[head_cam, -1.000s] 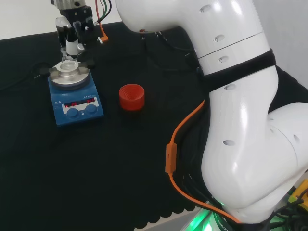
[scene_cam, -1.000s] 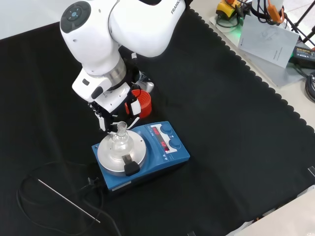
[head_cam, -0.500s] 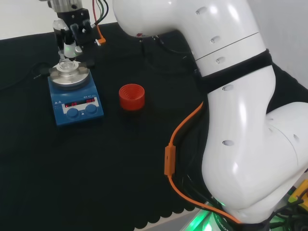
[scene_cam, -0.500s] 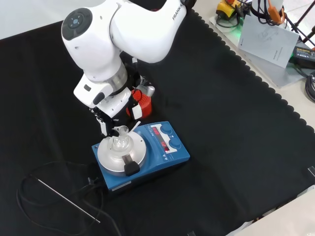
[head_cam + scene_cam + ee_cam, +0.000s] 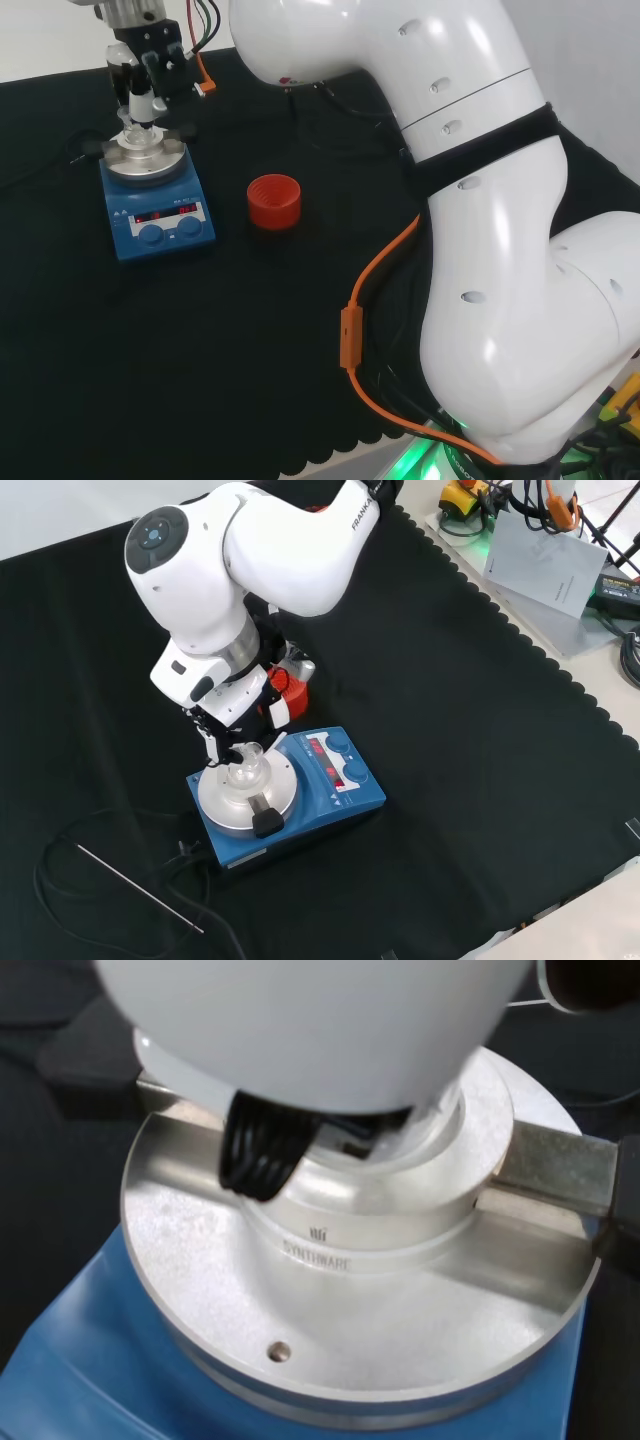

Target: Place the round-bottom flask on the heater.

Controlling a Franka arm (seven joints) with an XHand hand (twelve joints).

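Observation:
The clear round-bottom flask (image 5: 246, 770) stands with its bulb in the round metal top (image 5: 240, 802) of the blue heater (image 5: 330, 790), neck up. In the head view the flask (image 5: 135, 137) is on the heater (image 5: 157, 205) at the far left. The hand (image 5: 228, 730) reaches down from above, and its fingers are curled at the flask's neck. From the head camera the hand (image 5: 142, 75) hangs right over the flask. The wrist view looks down past a blurred white part of the hand (image 5: 300, 1020) onto the heater's metal top (image 5: 200, 1290).
A red ribbed ring (image 5: 273, 201) stands on the cloth to the right of the heater in the head view; in the front view the red ring (image 5: 288, 683) is partly behind the hand. A thin metal rod (image 5: 140, 885) and a black cable (image 5: 60, 855) lie near the heater.
The hand has shifted slightly left in the head view with the flask's neck. The flask now stands lower and tilted in the heater's top.

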